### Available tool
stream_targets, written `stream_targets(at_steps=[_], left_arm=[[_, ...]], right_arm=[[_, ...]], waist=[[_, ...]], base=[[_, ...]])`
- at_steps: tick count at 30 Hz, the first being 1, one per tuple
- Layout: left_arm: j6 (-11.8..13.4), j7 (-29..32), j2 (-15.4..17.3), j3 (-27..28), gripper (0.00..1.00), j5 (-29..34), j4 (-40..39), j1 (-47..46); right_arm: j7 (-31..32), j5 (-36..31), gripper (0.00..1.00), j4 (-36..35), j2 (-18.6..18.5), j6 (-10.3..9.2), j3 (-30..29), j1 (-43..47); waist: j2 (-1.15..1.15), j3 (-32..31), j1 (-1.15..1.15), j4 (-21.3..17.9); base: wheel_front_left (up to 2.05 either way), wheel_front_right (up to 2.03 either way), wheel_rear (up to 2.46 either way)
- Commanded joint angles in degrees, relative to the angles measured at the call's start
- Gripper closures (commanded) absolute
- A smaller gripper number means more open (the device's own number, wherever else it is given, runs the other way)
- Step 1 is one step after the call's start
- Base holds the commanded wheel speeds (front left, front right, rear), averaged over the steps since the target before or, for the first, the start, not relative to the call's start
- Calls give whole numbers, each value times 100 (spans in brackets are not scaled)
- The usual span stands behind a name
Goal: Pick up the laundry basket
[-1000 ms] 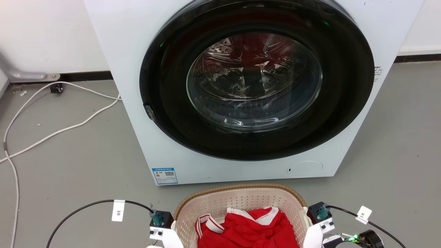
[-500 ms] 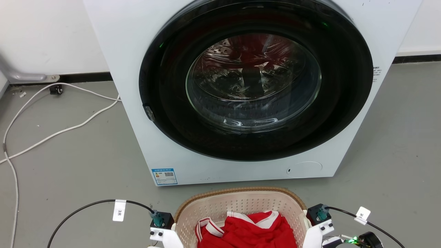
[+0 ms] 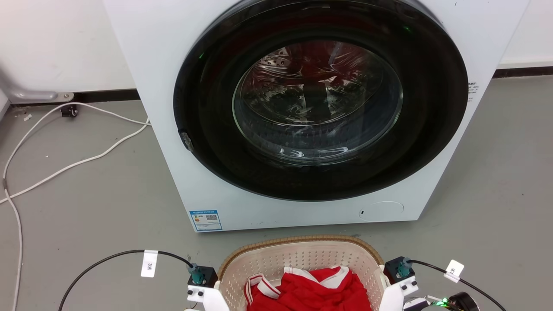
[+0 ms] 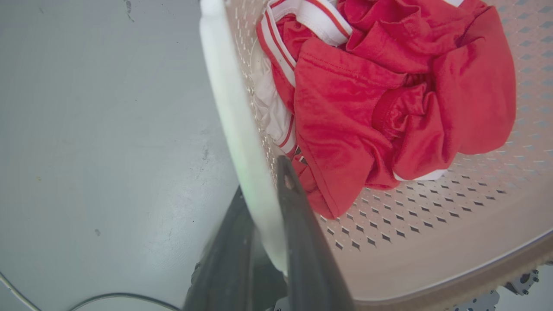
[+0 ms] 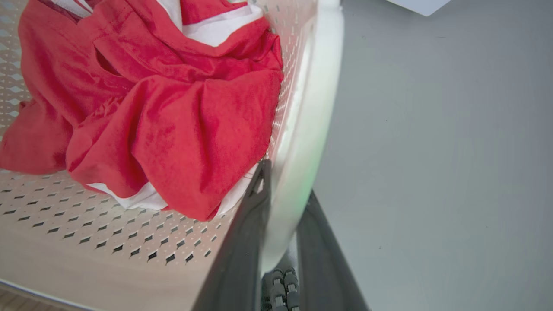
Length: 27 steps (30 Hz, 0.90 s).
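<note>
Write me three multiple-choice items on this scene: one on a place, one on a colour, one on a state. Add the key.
1. Where is the laundry basket?
A. in front of the washer
B. on top of it
C. inside its drum

2. What colour is the garment in the basket?
A. blue
B. black
C. red with white trim

3. How are the left gripper and right gripper?
A. open above the basket
B. each shut on a side handle
C. holding the garment

1 A: the head view shows it before the washer's front.
2 C: all views show red cloth with white bands.
3 B: each wrist view shows a white handle between the fingers.
</note>
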Motion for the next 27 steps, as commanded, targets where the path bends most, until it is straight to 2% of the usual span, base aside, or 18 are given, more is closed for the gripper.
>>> stream_targets(at_steps=[1, 27], left_arm=[[-21, -8, -85, -55, 100, -15, -46, -109], [-21, -43, -52, -432, 100, -376, -24, -184]], right_arm=[[-40, 13, 100, -55, 144, 66, 52, -114], [-5, 252, 100, -51, 93, 66, 287, -109]], waist=[[0, 3, 0, 0], [0, 29, 0, -7]], base=[[0, 0, 0], [0, 0, 0]])
